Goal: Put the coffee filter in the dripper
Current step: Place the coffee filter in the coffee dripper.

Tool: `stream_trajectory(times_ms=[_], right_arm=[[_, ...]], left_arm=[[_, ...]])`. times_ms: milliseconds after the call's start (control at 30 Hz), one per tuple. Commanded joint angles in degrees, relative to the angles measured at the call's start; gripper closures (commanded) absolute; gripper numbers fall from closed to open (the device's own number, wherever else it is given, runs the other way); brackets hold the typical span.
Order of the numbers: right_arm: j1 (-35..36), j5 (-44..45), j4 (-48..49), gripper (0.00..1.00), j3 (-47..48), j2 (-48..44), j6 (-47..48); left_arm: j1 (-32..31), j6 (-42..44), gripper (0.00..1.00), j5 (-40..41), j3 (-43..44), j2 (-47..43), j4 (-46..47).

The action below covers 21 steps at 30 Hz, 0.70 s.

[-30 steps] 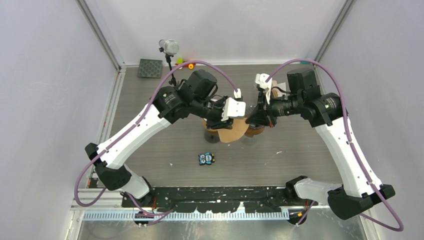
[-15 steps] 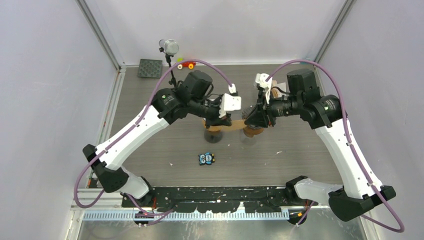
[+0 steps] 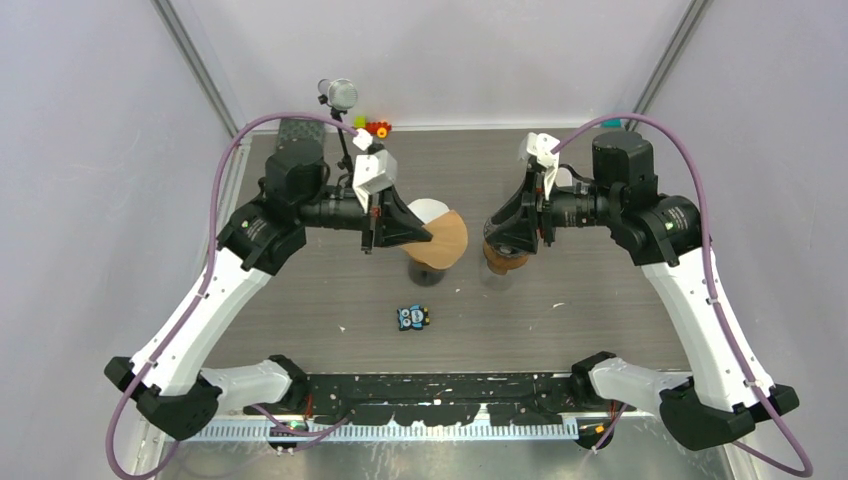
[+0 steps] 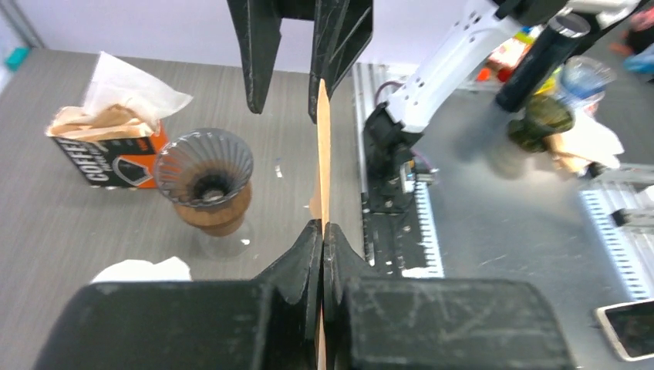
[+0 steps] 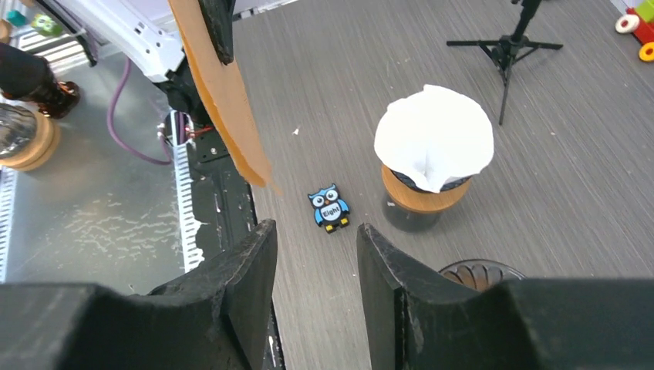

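Observation:
My left gripper is shut on a brown coffee filter, which hangs flat in the air and shows edge-on in the left wrist view. An empty ribbed dripper on a wooden collar and glass stand sits under my right gripper. The right gripper is open and holds nothing. It is a short way right of the filter and not touching it.
A second dripper holding a white filter stands under the brown one. An orange box of filters sits behind the empty dripper. A blue owl figure lies in front. A microphone tripod and toys are at the back.
The right gripper has opened and let go of the brown filter. The left gripper has shut on it and swung it left and back, so the two grippers now stand apart.

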State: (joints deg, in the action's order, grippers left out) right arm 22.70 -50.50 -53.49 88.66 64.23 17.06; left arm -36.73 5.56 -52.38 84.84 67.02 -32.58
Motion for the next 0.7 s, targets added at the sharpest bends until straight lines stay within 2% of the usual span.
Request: stream_trajectory(times_ms=[0,100,333,667], right_arm=[[0.1,-6.4,4.2,0.53,-0.3,-0.8,-1.3],[0.1,-9.8,5.6,0.55,-3.1,-1.5,-1.2],[0.2,-10.7,11.8,0.65,-8.8,-1.9,-5.4],[0.2,-11.8,14.3,0.68,-10.6,-1.4,-7.4]], left_arm=[[2.2,-18.4,1.00,-10.1,-3.6,-1.5,16.0],[3.5,-26.5,1.00,-12.0,-6.5,-1.4,25.9],[5.5,-37.8,1.00,-13.0,-10.9,0.5,40.1],[6.8,-39.1,1.00,-12.1,-12.7,1.6,42.5]])
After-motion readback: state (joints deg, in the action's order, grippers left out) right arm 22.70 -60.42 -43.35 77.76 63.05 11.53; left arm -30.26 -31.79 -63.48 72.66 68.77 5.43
